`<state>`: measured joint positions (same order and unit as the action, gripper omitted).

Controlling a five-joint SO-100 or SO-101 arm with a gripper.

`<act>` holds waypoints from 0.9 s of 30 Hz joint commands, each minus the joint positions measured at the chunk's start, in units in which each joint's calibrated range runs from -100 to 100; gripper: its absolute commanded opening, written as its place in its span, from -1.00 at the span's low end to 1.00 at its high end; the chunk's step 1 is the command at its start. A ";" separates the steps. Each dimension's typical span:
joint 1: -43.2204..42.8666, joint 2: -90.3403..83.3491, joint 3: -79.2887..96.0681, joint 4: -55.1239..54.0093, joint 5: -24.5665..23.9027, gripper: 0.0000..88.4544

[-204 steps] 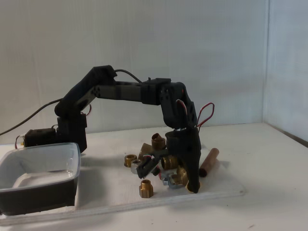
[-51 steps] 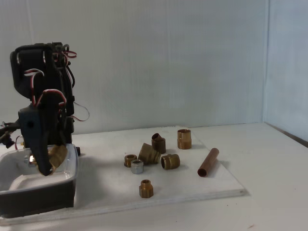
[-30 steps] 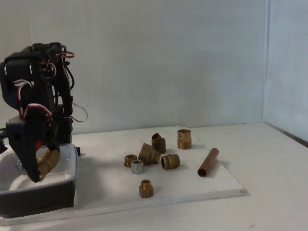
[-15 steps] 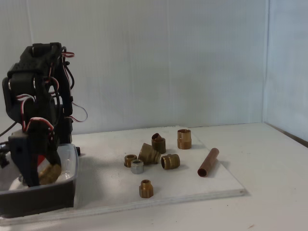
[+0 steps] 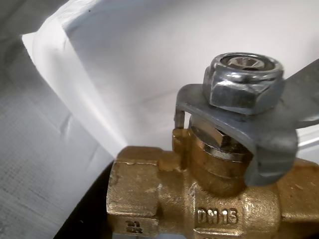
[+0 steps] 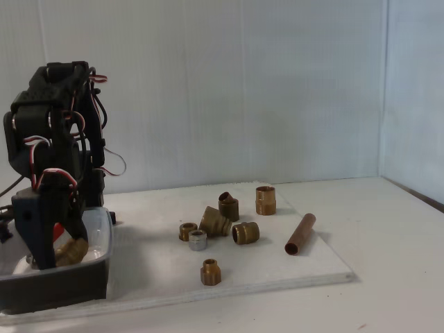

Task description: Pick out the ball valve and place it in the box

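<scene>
Wrist view puts the ball valve [image 5: 199, 199] right at my lens: a brass body stamped DN15, with a silvery nut [image 5: 243, 82] on top clamping a silvery bracket, and white surface behind it. From the fixed view I read the gripper [image 6: 52, 253] lowered into the box [image 6: 97, 246] at the left edge of the white board [image 6: 277, 267], its dark fingers [image 6: 38, 229] closed on the valve, whose brass body [image 6: 73, 251] and a bit of red lever show just inside the translucent wall. I cannot confirm whether the valve touches the box floor. Further right on the board I see a short brass fitting [image 6: 211, 271] nearest me, then a small silver nut [image 6: 198, 240] beside a brass ring [image 6: 187, 231], a brass elbow [image 6: 215, 222], a brass coupling [image 6: 245, 232] and a copper tube [image 6: 300, 234]. Behind them stand a tilted brass piece [image 6: 228, 205] and a threaded brass nipple [image 6: 266, 200], with the white wall beyond
</scene>
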<state>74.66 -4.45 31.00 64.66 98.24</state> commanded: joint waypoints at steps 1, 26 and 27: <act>-0.56 -1.36 -0.77 1.68 0.36 -0.21; -2.33 -8.14 -6.82 13.04 0.36 -0.04; -2.41 -9.24 -7.99 15.19 0.36 -0.04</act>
<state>72.58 -8.77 28.55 72.40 98.24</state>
